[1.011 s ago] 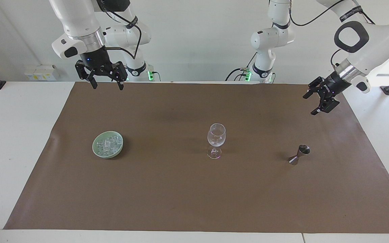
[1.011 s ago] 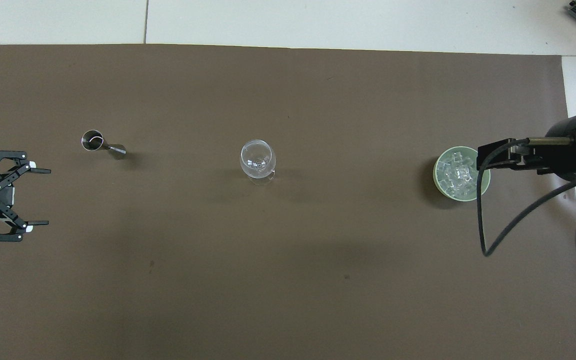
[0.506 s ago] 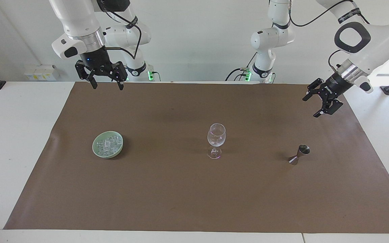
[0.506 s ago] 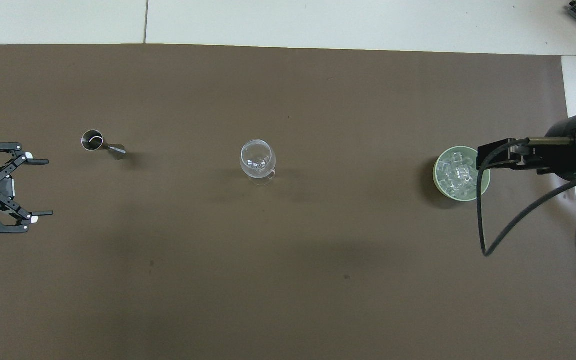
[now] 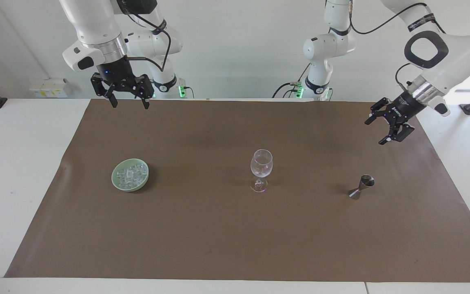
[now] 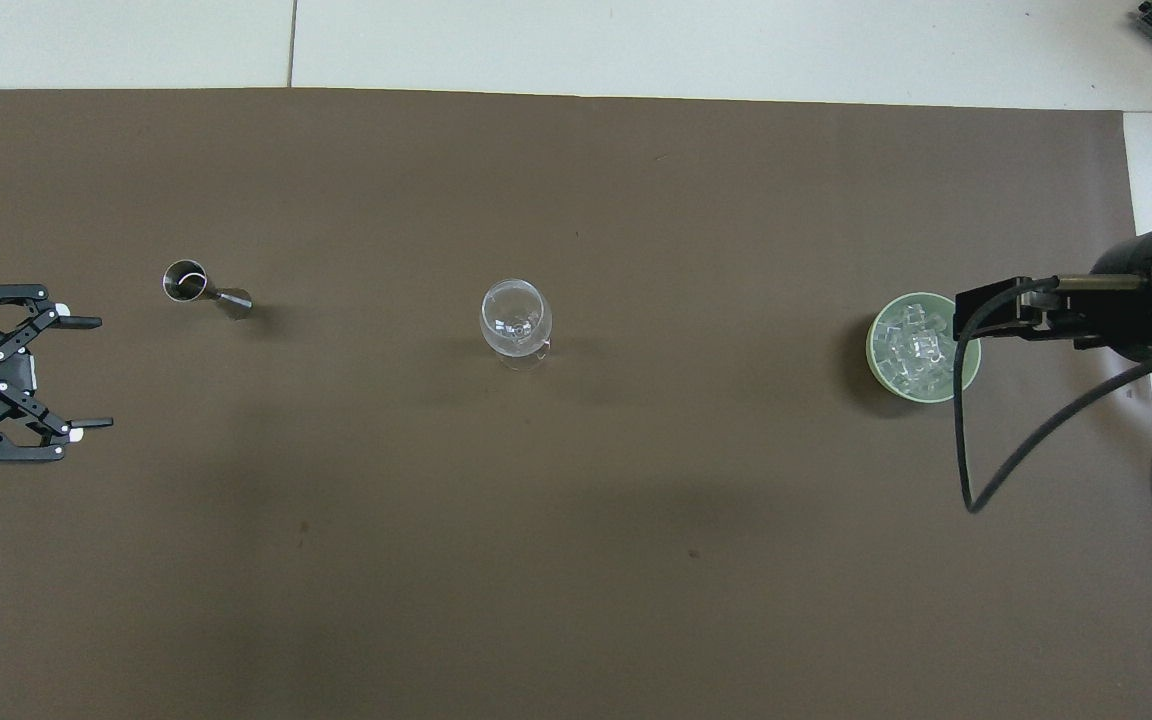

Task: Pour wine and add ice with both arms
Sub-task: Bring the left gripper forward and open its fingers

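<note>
Right gripper (image 5: 129, 102): spread, empty, waiting raised over the green bowl.
Left gripper (image 5: 383, 130): spread, empty, holding still on the jigger's side; pouring probably starts there.
Wine glass (image 5: 261, 169): upright, mid-mat, empty.
Ice (image 5: 131, 174): untouched in green bowl (image 5: 117, 182).

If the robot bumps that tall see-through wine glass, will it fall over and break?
Probably, yes. The clear stemmed wine glass stands upright on a thin stem with a wide bowl above a small foot, so a sideways push likely tips it. It looks like thin glass, so it may crack. Smooth glass could also slip when gripped.
</note>
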`<state>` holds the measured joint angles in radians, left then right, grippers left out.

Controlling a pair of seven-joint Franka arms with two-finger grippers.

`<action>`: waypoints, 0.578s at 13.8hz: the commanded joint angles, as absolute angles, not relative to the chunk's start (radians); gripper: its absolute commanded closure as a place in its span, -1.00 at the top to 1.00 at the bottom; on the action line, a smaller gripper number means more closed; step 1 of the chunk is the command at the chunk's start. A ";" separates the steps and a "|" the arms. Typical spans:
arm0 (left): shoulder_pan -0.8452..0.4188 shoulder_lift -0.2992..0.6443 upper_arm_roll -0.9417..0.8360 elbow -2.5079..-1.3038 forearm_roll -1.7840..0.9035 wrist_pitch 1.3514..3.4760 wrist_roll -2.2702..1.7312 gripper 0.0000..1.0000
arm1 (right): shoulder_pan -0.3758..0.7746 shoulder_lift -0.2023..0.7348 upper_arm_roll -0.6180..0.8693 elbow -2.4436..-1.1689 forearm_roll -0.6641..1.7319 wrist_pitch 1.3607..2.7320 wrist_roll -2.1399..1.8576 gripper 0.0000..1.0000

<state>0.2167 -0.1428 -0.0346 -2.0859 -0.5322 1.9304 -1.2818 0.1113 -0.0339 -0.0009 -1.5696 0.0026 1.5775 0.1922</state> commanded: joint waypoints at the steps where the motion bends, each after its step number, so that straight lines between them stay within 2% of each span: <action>1: 0.224 -0.150 -0.041 -2.105 -0.549 1.963 -1.310 1.00 | 0.100 -0.052 0.000 -1.591 0.026 1.582 0.169 1.00; 8: 0.229 -0.117 -0.040 -2.103 -0.597 1.986 -1.376 1.00 | 0.100 -0.052 0.000 -1.591 0.025 1.582 0.169 1.00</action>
